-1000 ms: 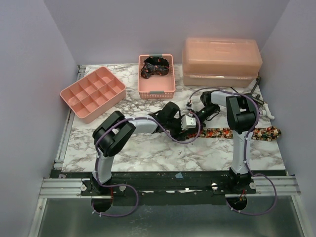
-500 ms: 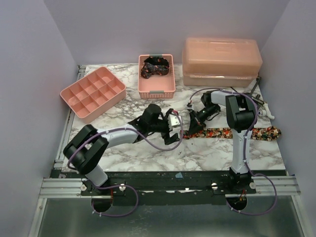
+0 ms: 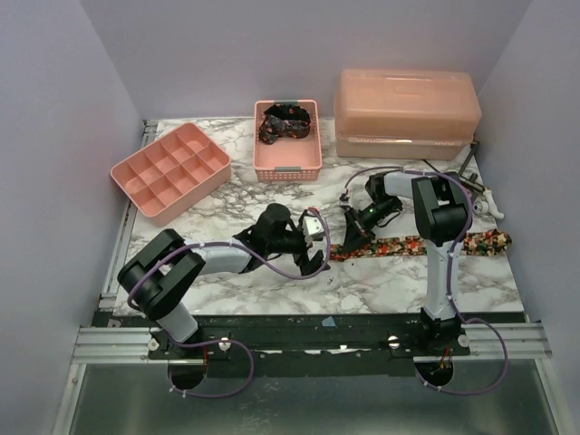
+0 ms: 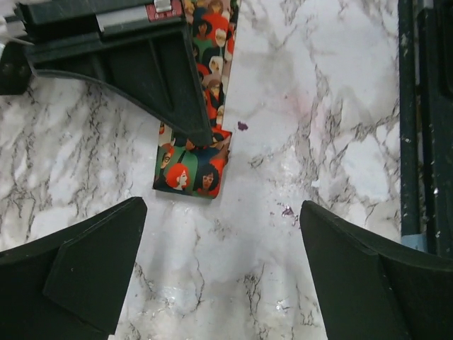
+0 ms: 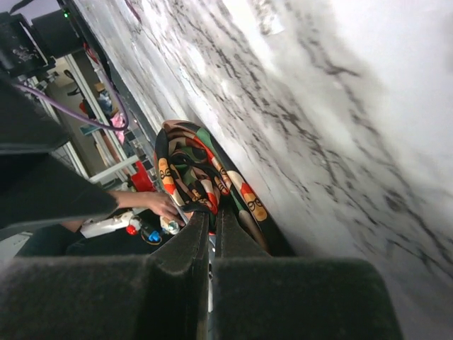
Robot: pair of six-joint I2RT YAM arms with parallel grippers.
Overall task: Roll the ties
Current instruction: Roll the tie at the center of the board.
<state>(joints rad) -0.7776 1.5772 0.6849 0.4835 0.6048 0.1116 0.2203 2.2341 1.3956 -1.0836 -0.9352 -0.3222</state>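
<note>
So since the last frame my left arm has pulled back a bit more toward the near left. My right gripper [image 3: 352,232] has nudged left a touch too, and the tie [image 3: 426,243] came along with it.

Right now my left gripper [image 3: 314,245] is low over the marble table [image 3: 381,281], just left of the tie's narrow end. In the left wrist view the left gripper [image 4: 221,212] is spread wide with nothing between the fingers [image 4: 85,262]. The tie's end [image 4: 195,166] lies on the marble just ahead of them, not touching either one. The print is little faces in red, orange and green.

My right fingers [image 5: 191,248] are squeezed together with basically no gap. The end of the tie [image 5: 205,170] is bunched into a small loop right at the tips, so I've got it pinched. From the left wrist view, one right finger [image 4: 141,64] comes down onto the tie just above its end. The rest of the tie runs flat along the table toward the right wall.

A second tie [image 3: 284,122] is lumped up inside the pink basket [image 3: 288,169] at the back. A pink divided tray [image 3: 169,170] sits to the left of the basket and a lidded pink box [image 3: 406,113] to the right.
</note>
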